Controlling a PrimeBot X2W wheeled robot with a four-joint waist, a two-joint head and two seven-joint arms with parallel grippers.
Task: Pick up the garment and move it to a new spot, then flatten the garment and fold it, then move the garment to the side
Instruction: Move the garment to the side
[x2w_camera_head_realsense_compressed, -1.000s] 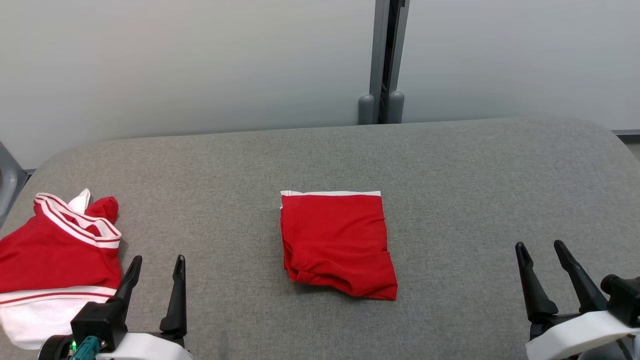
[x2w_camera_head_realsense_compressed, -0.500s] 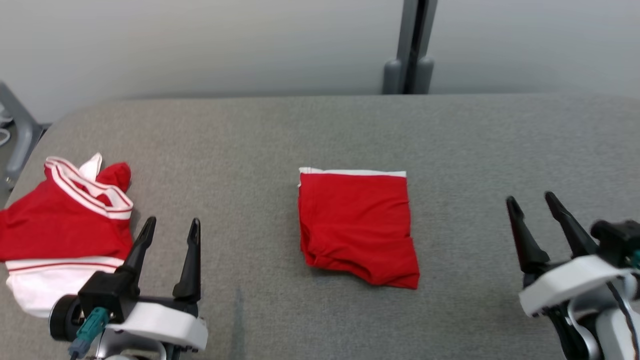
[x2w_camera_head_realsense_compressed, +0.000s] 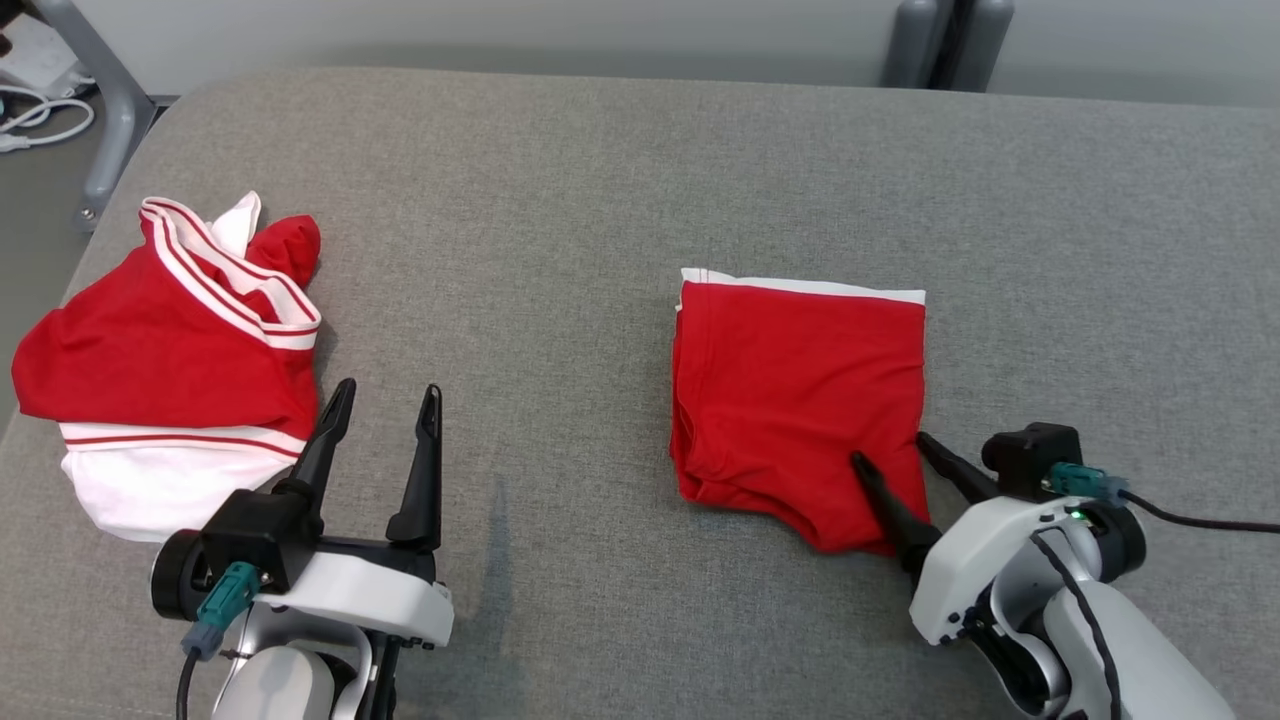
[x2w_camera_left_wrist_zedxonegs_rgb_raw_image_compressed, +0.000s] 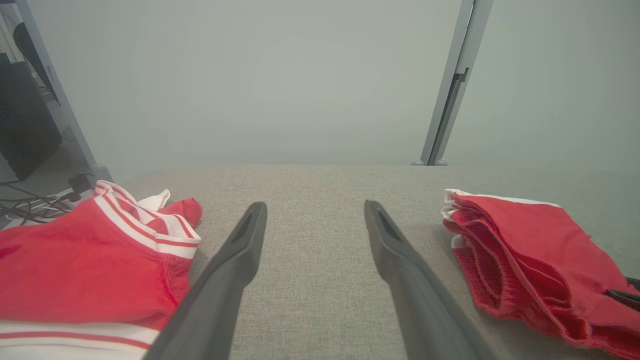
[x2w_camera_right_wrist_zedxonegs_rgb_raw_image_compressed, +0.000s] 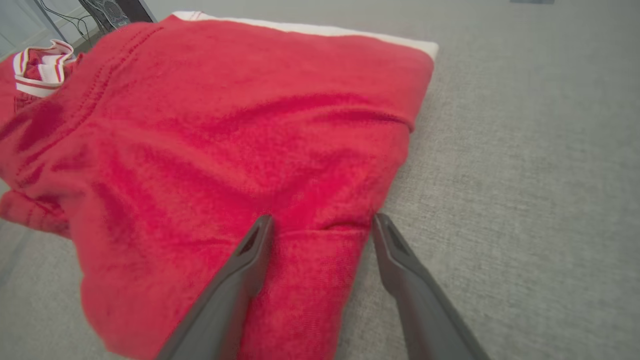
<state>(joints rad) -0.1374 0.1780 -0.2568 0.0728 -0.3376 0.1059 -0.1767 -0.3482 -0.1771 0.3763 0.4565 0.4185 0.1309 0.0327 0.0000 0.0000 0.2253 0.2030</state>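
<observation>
Fingers (x2w_camera_right_wrist_zedxonegs_rgb_raw_image_compressed: 231, 290) of our right pincer (x2w_camera_head_realsense_compressed: 888, 448) stand spread at the near right corner of the garment (x2w_camera_head_realsense_compressed: 800, 390), and that is the relation we steer by. In the right wrist view one finger lies over the red cloth and the other sits just off its right edge, above bare worktop (x2w_camera_head_realsense_compressed: 560, 180), so the corner falls between them. We cannot tell whether either tip presses the cloth. Nothing is pinched. From this pincer the garment runs forward and to the left. It is a folded red block near the middle of the worktop, a touch longer near-to-far than across, with its rumpled, loosest layers at the near edge and its white band along the far edge.

Our left pincer (x2w_camera_head_realsense_compressed: 388, 388) hangs spread too, holding nothing, well apart from the garment, which lies off to its right. Closer to it, just to its left, sits a heap (x2w_camera_head_realsense_compressed: 170, 350) of red and white-striped cloth, crumpled at the worktop's left end.

We judge the folding done and the shift to the side as the step in hand. The right arm is plainly the nearer one. A pinch at one corner may gather only the top layers, and we think the fold could open when dragged, so a deeper bite under all layers looks wiser.
</observation>
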